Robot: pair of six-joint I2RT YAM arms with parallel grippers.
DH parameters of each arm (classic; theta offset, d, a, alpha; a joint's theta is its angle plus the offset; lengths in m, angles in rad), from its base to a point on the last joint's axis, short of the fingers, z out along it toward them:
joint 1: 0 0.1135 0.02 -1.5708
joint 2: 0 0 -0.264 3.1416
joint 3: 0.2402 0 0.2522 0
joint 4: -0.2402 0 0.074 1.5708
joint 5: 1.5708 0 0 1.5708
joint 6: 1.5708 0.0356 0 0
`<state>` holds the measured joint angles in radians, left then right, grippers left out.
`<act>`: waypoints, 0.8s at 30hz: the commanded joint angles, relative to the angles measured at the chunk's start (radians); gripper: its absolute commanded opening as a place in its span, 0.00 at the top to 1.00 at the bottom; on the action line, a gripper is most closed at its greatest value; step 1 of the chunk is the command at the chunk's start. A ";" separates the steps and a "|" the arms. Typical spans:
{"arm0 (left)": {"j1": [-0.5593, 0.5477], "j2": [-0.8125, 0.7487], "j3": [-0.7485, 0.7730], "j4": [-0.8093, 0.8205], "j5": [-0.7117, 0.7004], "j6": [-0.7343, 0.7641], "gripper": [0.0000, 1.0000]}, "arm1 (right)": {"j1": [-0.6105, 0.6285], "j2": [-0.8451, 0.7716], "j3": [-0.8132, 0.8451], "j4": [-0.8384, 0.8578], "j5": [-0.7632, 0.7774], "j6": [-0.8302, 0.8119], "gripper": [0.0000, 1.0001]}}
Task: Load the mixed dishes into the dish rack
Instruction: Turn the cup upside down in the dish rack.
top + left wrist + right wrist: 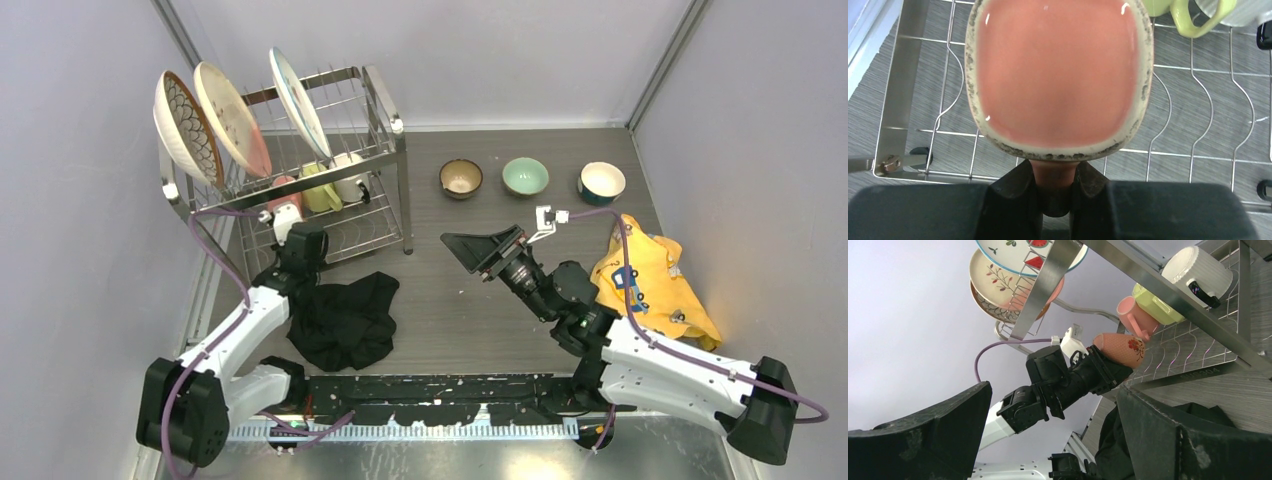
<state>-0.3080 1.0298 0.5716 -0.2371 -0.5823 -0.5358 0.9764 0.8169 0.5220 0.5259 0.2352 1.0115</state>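
Note:
The dish rack [385, 110] stands at the back left with three patterned plates [232, 118] upright on its top tier. A pink mug [283, 190], a yellow mug [320, 190] and a white mug [350, 178] sit on the lower tier. My left gripper [296, 232] is shut on the handle of a second pink mug [1058, 75], holding it over the lower tier's wire floor [1193, 100]; it also shows in the right wrist view [1120, 347]. My right gripper [480, 250] is open and empty over the table's middle. Brown [461, 178], mint-green [525, 176] and blue [601, 183] bowls stand in a row at the back.
A black cloth [345, 315] lies in front of the rack, beside my left arm. A yellow cloth [650, 285] lies at the right, next to my right arm. Grey walls close in on the left, back and right.

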 commanded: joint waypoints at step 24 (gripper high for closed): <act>0.188 0.146 0.067 0.272 -0.107 0.058 1.00 | 0.005 -0.277 -0.042 -0.153 0.098 -0.110 0.00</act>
<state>-0.1371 1.1454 0.5850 -0.0975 -0.6506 -0.4896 0.9760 0.5774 0.4774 0.3748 0.2962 0.9352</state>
